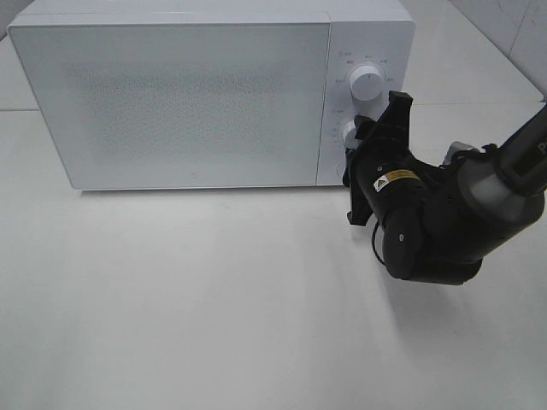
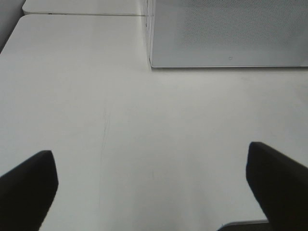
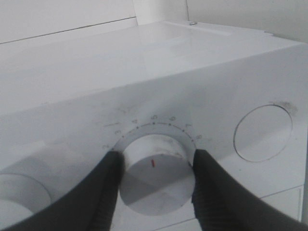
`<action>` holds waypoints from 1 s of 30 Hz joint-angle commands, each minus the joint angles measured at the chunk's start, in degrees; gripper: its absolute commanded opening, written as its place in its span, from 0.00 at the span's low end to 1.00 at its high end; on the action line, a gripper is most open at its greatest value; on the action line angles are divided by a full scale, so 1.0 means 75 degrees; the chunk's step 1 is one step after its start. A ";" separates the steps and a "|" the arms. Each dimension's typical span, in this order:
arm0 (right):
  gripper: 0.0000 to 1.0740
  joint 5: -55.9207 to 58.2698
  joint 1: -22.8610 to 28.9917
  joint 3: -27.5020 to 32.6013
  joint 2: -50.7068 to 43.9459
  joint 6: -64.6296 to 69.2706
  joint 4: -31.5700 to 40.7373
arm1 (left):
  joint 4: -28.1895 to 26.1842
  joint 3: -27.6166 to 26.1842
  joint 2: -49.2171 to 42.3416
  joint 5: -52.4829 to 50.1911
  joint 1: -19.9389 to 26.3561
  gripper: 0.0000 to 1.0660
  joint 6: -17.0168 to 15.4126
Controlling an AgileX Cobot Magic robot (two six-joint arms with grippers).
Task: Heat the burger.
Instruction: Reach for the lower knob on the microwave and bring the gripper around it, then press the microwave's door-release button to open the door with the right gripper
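Right arm (image 1: 479,205): black, it comes in from the right side and bends at the wrist toward the control panel of the microwave (image 1: 197,94), with its wrist rolled so the flat body of the tool stands on edge against the panel.
Right end effector (image 1: 352,137): clenched on the lower dial (image 1: 348,128); the wrist camera has one dark finger (image 3: 108,192) pressed to each side of the dial's white rim.
Lower dial, close up: a red tick (image 3: 153,163) on its face sits under the printed scale, about at the five as far as I can read the faint numerals.
Upper dial (image 1: 367,83): free, just above the gripped one, nothing touching it.
Yellow sticker (image 1: 399,178): on the arm's wrist housing, facing up.
Left end effector (image 2: 149,192): released, its two dark fingers (image 2: 29,187) spread wide and hanging over the bare white surface (image 2: 144,120), well short of the microwave's lower front corner; the overhead camera does not catch it.
Microwave door: shut, flush with the cabinet, its speckled pane too cloudy to see through.
Burger: I can't see it anywhere from here; if it is behind that door, the pane hides it.
Surface (image 1: 214,299): white, carrying the microwave at its back.
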 commanded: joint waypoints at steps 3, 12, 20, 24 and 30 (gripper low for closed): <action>0.43 -0.0932 -0.0122 -0.0321 -0.0084 -0.0038 0.0008 | -0.0023 0.0008 -0.0130 -0.0084 0.0015 0.94 -0.0008; 0.54 -0.1047 -0.0122 -0.0321 -0.0099 -0.0504 0.0374 | -0.0023 0.0008 -0.0130 -0.0084 0.0015 0.94 -0.0008; 0.69 -0.1039 -0.0122 -0.0199 -0.0298 -0.1024 0.0367 | -0.0023 0.0008 -0.0130 -0.0084 0.0015 0.94 -0.0008; 0.69 -0.0970 -0.0122 0.0084 -0.0542 -0.1345 0.0328 | -0.0023 0.0008 -0.0130 -0.0084 0.0015 0.94 -0.0008; 0.68 -0.0229 -0.0046 0.0726 -0.1031 -0.1406 -0.0451 | -0.0023 0.0008 -0.0130 -0.0084 0.0015 0.94 -0.0008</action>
